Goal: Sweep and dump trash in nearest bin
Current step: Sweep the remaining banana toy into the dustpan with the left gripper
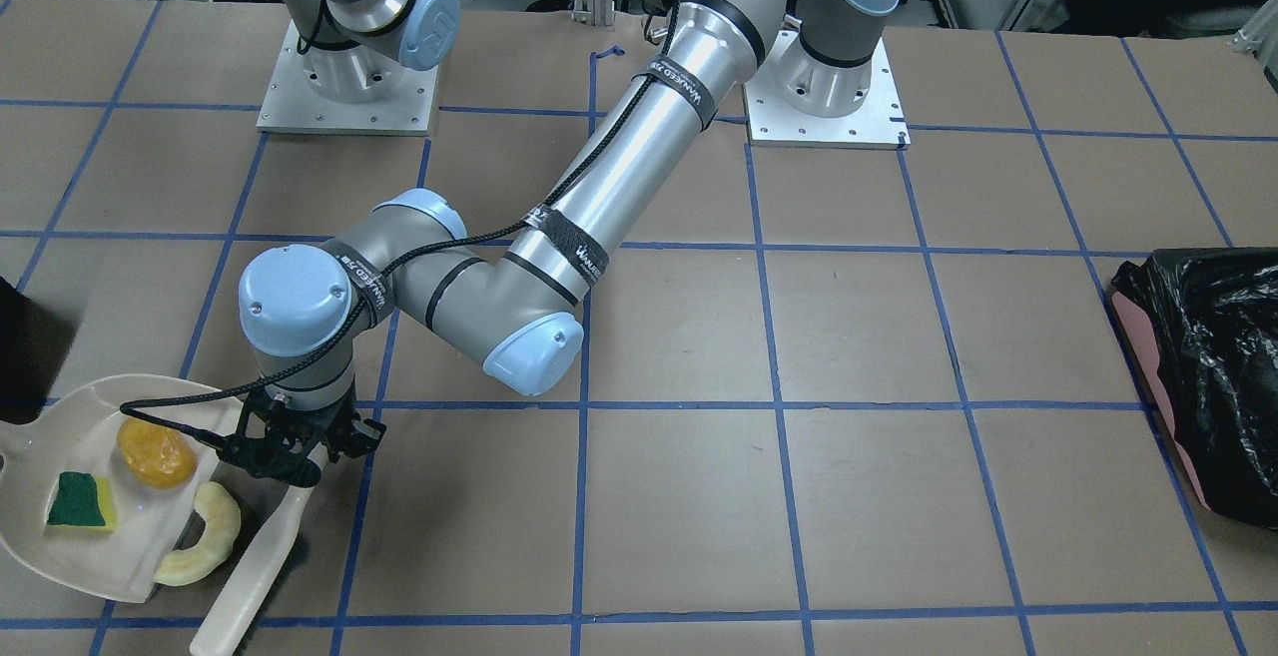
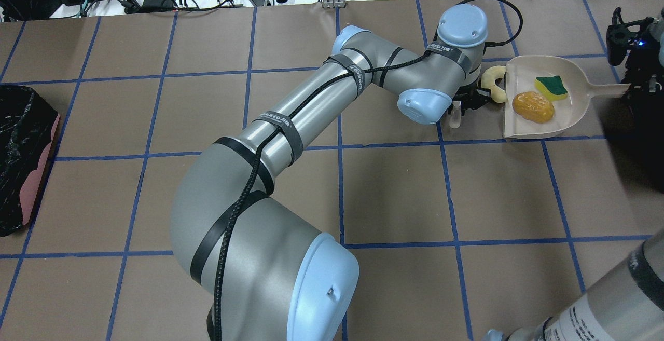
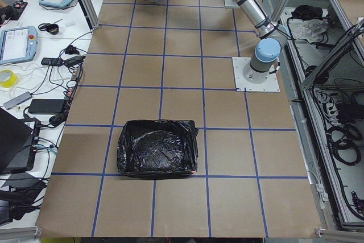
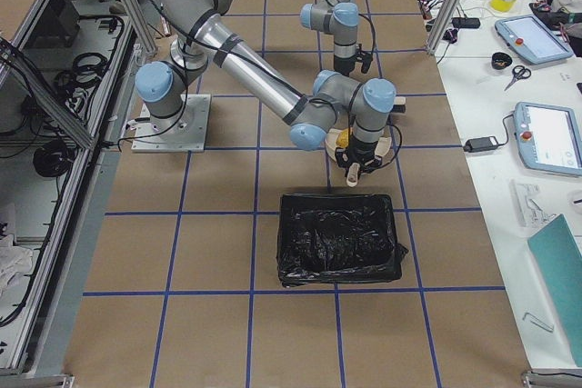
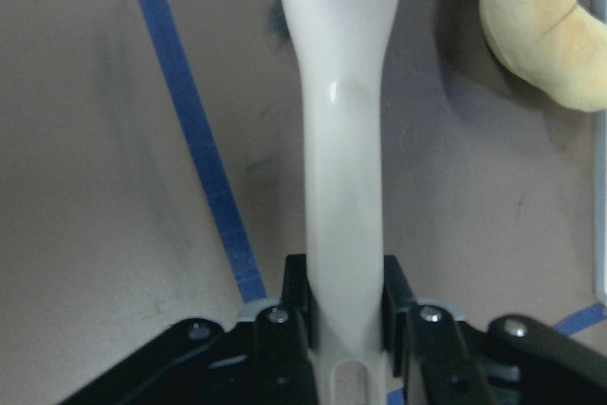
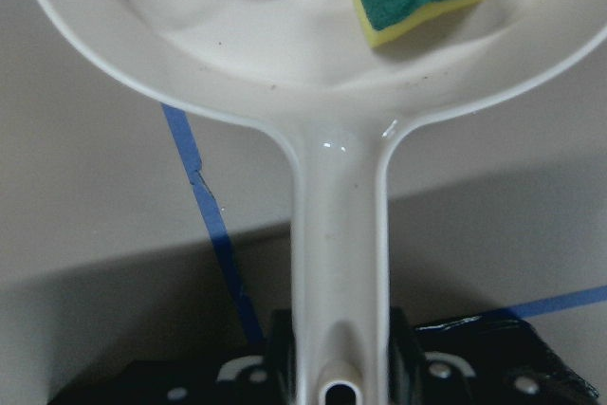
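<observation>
Two pieces, orange lump (image 1: 157, 453) and sponge block (image 1: 80, 502), inside dustpan (image 1: 105, 561); crescent (image 1: 205, 534) at its mouth. Left gripper (image 5: 343, 296) clamped on sweeper (image 5: 343, 139), right gripper (image 6: 340, 348) on dustpan handle (image 6: 340, 234). Next: nudge crescent in.

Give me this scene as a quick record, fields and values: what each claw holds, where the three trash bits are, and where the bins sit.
left claw: shut on sweeper handle
right claw: shut on pan handle
lump: in pan
sponge: in pan
crescent: at pan's open lip, beside sweeper, not fully in
near bin: by the pan, on the robot's right
far bin: table's left end
</observation>
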### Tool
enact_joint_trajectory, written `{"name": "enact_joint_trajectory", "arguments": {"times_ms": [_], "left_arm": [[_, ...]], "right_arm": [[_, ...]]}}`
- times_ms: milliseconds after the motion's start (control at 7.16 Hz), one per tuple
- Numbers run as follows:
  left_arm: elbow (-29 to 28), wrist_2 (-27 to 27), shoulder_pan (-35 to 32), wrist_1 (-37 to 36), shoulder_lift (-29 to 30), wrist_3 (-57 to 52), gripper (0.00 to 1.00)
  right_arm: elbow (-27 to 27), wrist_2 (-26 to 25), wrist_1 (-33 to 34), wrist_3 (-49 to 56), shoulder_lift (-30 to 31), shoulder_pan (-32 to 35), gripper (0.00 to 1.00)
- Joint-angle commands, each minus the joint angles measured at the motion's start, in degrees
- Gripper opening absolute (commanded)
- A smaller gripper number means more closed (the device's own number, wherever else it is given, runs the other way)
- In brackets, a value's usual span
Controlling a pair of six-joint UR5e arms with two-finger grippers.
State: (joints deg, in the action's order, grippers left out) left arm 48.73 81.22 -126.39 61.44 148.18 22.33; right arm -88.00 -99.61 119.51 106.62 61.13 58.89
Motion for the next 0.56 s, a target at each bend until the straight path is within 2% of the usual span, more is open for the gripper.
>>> {"name": "enact_joint_trajectory", "arguments": {"times_ms": [0,140,419], "left_arm": [[-0.6,-1.1,-2.4,0.0,0.1,2.0,0.0],[-2.0,-3.9,-3.2,-0.1,0.4,4.4,0.0],[-3.7,-4.8,-5.0,-0.7,1.5,6.2,0.0]], "right_arm": [[0.0,0.0,-0.1,-0.4,0.0,0.0,0.0],[0.0,0.0,-0.1,-0.4,0.0,0.1,0.0],[-0.2,0.0,-0.1,-0.5,0.0,0.1,0.0]]}}
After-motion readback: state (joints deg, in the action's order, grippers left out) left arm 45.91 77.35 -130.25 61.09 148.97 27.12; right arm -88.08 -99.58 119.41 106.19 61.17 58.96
